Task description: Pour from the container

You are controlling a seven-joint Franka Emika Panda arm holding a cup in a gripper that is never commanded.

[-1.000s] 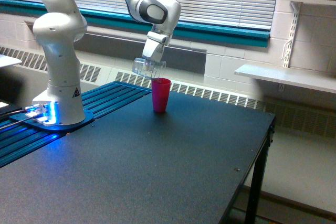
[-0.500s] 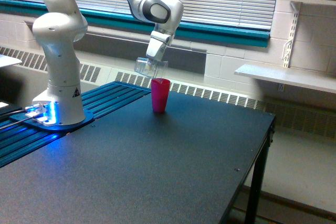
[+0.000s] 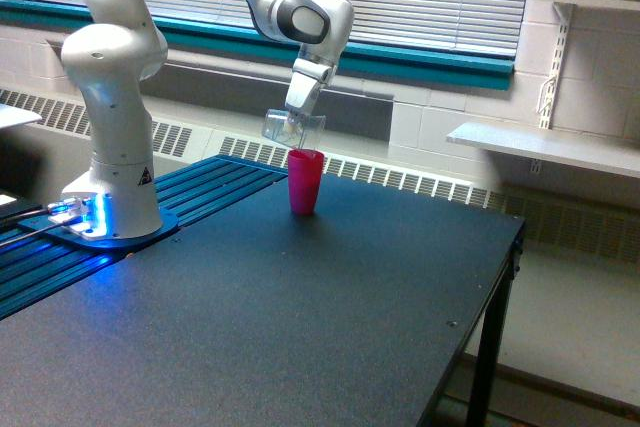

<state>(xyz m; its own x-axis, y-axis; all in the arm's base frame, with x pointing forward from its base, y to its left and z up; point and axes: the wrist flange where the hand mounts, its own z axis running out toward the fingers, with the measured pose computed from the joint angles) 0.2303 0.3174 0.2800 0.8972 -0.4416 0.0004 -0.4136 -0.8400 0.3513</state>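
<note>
Exterior view. The pink cup (image 3: 306,181) is shown upright on the black table (image 3: 330,317) and serves as the landmark. The clear container (image 3: 287,128) is held clenched in the gripper (image 3: 296,124), tilted on its side just above the pink cup's rim and toward the exterior view's left of it; its mouth is directed down toward the pink cup, and contact between the two cannot be judged. Its contents cannot be made out at this size. Compared with one second earlier, the container and gripper have been raised slightly and shifted toward the exterior view's right, closer over the pink cup. The pink cup has not been moved. The robot base (image 3: 108,147) is seen well to the exterior view's left of the pink cup.
</note>
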